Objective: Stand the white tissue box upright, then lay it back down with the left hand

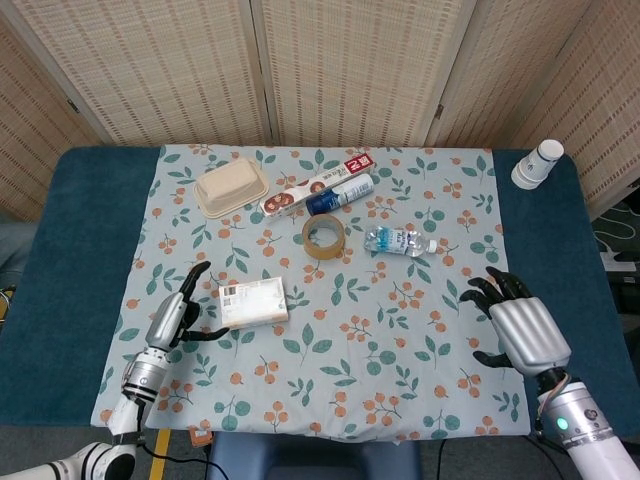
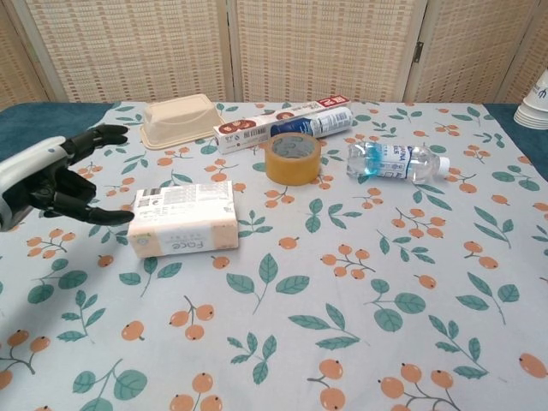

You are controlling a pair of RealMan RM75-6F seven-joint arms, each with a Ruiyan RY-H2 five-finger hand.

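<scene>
The white tissue box (image 1: 252,302) (image 2: 183,220) lies flat on the floral cloth, its printed label facing up. My left hand (image 1: 172,319) (image 2: 53,175) hovers just left of the box, fingers spread, holding nothing; its thumb tip ends close to the box's left end, with a small gap. My right hand (image 1: 519,328) hovers over the right edge of the cloth, fingers spread and empty, far from the box; the chest view does not show it.
Behind the box are a roll of brown tape (image 1: 323,236), a lying water bottle (image 1: 400,241), a beige lidded container (image 1: 231,188), a long red-and-white carton (image 1: 314,185) and a blue-and-white tube (image 1: 340,193). A stack of paper cups (image 1: 537,164) stands at the far right.
</scene>
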